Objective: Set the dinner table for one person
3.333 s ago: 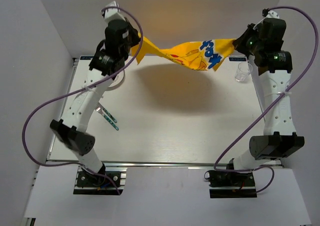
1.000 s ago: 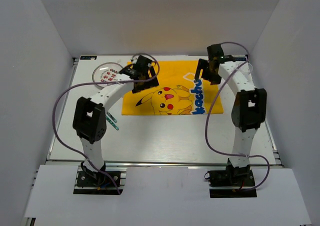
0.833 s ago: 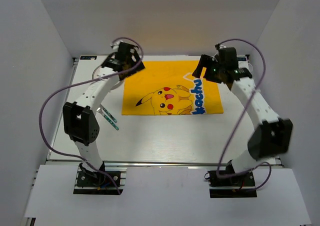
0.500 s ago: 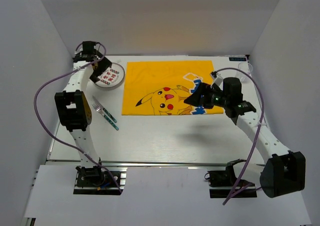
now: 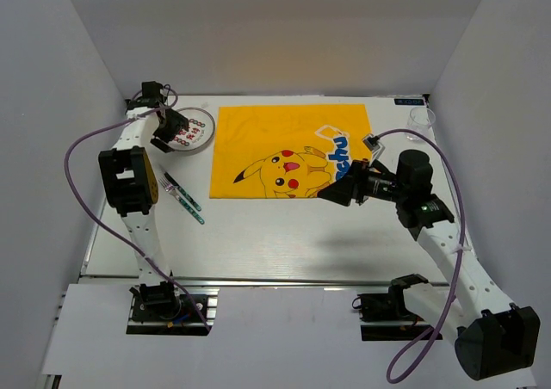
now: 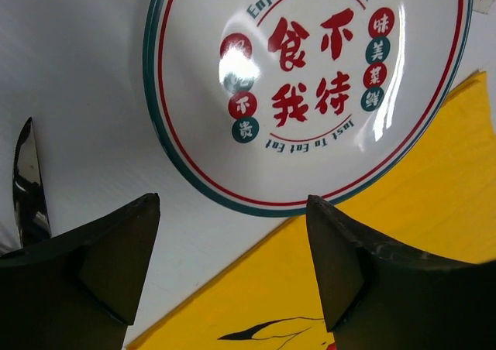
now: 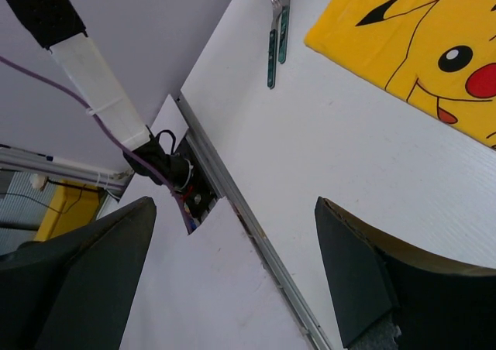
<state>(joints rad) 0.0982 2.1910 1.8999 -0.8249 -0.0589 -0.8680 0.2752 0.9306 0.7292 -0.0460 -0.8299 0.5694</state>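
**Operator:** Where do we stand on the place setting?

**Spotter:** You have one piece down. The yellow placemat point(image 5: 258, 139) lies flat on the dinner table point(image 5: 284, 234), against the middle of its far edge, with no folds I can see. By my reckoning that is the only step finished.

**Operator:** And the rest?

**Spotter:** Your plate point(image 6: 310, 79) sits on bare tabletop near the far left corner, just beside the mat's left edge and not on it. The fork point(image 7: 271, 25) and a second utensil point(image 7: 284, 32) with a matching teal handle lie side by side off the mat's near left corner, towards the table's left edge. The wrist views tell me that second piece is a knife. The clear cup point(image 5: 421, 119) stands at the far right corner, well apart from the mat.

**Operator:** What are my arms doing?

**Spotter:** Your left gripper point(image 6: 231, 211) hangs over the plate's near rim with the fingers spread wide and nothing between them. Your right gripper point(image 7: 232, 203) is just as wide and empty. It sits above the mat's near right corner and looks out across the table towards the cutlery.

**Operator:** So what is left?

**Spotter:** I'd say you're early on. You need the plate on the mat, the cutlery beside it and the cup brought in. The left arm looks placed to take the plate first, and you'll want a firm bite on that shallow rim.
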